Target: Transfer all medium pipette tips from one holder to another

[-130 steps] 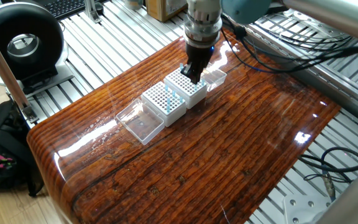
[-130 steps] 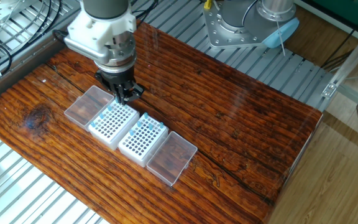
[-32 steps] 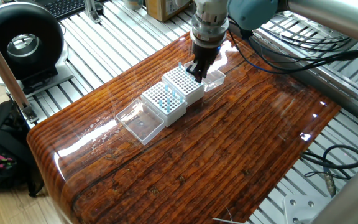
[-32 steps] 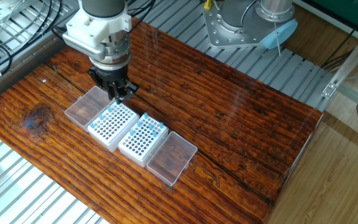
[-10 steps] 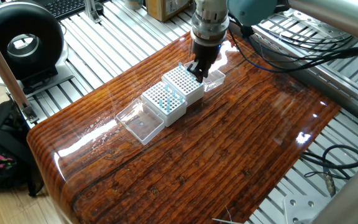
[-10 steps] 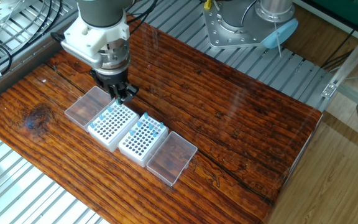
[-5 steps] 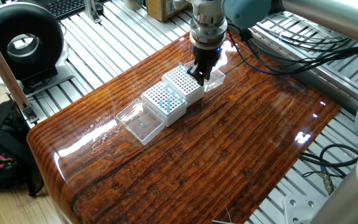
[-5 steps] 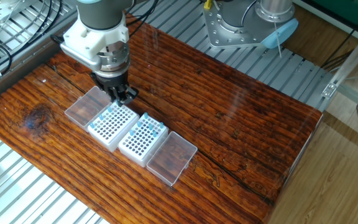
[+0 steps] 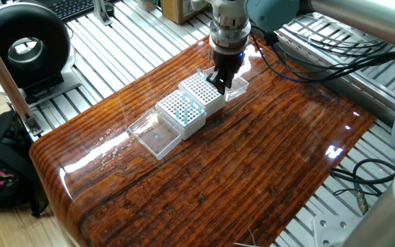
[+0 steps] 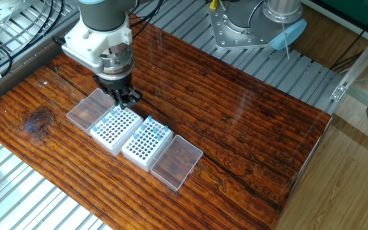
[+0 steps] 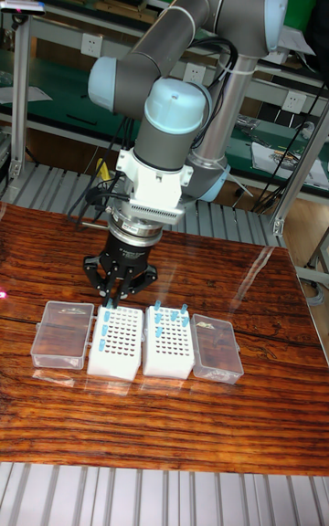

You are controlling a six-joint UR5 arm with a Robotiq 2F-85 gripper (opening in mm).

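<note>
Two white grid holders stand side by side, one [image 10: 116, 128] under the gripper and the other [image 10: 146, 142] beside it. Light-blue medium pipette tips [image 10: 156, 130] stick up from the back rows of the second holder [image 11: 170, 342], and a few tips [image 11: 108, 314] stand in a line along the outer side of the first holder [image 11: 115, 341]. My gripper [image 11: 117, 296] hangs just above that first holder's back edge [image 9: 202, 92], fingers drawn close together. Whether a tip sits between the gripper [image 10: 122, 98] fingers is too small to make out.
Each holder has a clear lid lying open on its outer side, one lid [image 10: 91, 108] by the gripper and one lid [image 10: 176, 161] at the other end. A black round device [image 9: 25, 48] stands off the table. Cables [image 9: 307, 58] run along the metal frame.
Over the last second the gripper has dropped slightly toward the back edge of the holder below it. The holders, lids and standing tips have not moved.
</note>
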